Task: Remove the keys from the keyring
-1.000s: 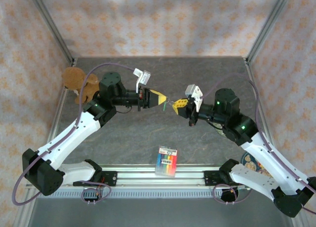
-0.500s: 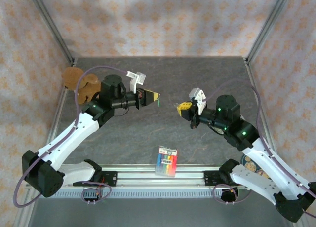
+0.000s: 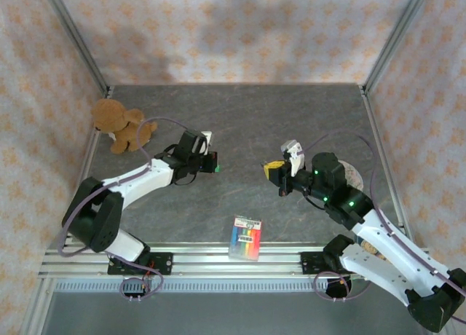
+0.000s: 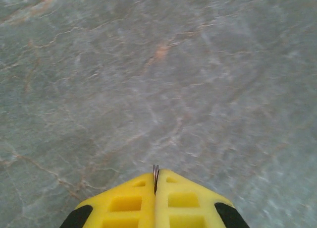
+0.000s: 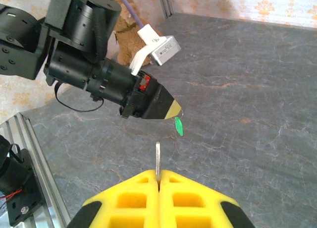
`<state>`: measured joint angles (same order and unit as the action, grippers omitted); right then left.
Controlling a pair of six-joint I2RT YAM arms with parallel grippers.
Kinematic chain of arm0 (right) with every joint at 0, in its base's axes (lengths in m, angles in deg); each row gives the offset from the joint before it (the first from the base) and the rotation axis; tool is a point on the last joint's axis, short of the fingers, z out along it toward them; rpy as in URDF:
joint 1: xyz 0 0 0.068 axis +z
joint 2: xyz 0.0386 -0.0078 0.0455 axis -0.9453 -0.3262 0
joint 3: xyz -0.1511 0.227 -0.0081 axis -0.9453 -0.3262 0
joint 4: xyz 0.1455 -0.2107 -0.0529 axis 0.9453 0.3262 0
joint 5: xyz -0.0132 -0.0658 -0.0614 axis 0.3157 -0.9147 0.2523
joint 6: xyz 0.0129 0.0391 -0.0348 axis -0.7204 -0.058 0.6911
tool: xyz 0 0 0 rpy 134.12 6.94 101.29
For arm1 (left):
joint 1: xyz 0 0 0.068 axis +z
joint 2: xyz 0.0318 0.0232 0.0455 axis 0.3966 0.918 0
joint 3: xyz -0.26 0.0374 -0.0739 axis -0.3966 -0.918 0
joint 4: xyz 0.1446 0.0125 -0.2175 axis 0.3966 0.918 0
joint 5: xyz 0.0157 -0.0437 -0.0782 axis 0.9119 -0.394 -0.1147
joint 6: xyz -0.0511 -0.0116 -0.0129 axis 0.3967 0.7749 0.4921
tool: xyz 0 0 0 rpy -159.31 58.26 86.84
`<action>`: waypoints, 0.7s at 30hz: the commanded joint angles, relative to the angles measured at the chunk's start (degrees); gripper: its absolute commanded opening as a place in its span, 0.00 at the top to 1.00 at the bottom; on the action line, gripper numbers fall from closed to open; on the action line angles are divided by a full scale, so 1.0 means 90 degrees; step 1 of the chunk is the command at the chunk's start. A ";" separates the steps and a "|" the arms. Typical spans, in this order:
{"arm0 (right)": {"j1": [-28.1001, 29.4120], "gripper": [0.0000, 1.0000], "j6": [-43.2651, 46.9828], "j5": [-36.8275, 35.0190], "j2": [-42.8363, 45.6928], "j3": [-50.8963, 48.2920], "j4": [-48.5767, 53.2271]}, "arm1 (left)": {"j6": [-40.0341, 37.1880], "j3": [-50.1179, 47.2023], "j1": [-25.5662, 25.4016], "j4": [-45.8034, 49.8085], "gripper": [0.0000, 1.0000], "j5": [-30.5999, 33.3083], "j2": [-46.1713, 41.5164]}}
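Left gripper point(image 3: 214, 161): jaws clenched. In the left wrist view the yellow pads point(image 4: 124, 203) sit flat against each other. The thin edge of the keyring point(image 4: 155, 169) is pinched in the seam and pokes just past the tips. Grey veined table point(image 3: 291, 116) beyond it.

Green key point(image 5: 178, 126): hangs just under the left tip, blade pointing down. From the right wrist view it looks to be on the ring. The link itself is too small to make out.

Right gripper point(image 3: 271, 170): jaws clenched on the plain key point(image 5: 158, 159). One end is buried between the pads and the rest sticks straight out of the seam. Can't tell which end is gripped.

Plain key vs. the rest: apart. The right wrist view shows a clear gap between its free end and both the green key and the left tip. It points roughly toward the left gripper.

Top view: the grippers face each other over the middle of the table, left one left of centre, right one right of centre, with open table between them.

Other items: rainbow-striped pack point(image 3: 245, 238) lies flat at the near edge of the table, between the two arm bases and apart from both grippers. Teddy bear point(image 3: 118, 122) sits by the left edge toward the far corner, apart from the left arm.
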<state>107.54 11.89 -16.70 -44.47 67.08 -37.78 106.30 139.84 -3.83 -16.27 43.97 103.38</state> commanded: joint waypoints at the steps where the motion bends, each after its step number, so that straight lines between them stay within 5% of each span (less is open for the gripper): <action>1: -0.0002 1.00 -0.0265 -0.0265 0.0088 -0.0139 -0.0328 | 0.0023 0.0145 0.0066 -0.0309 0.99 0.0649 0.0340; 5: -0.0002 1.00 -0.0436 -0.0536 0.0071 -0.0253 -0.0339 | 0.0013 0.0302 0.0069 -0.0079 0.79 0.1087 0.0490; 10: -0.0006 1.00 -0.0662 -0.1033 -0.0195 -0.0205 -0.0214 | -0.0103 0.0236 0.0067 0.0251 0.65 0.1368 -0.0107; 21: -0.0823 1.00 -0.1071 -0.1250 -0.2607 0.0174 -0.1001 | 0.0104 -0.0668 0.0047 0.0371 0.54 0.0850 -0.2582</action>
<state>101.81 3.93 -25.68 -64.30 66.12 -41.54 106.36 135.88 -3.83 -13.67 52.86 83.34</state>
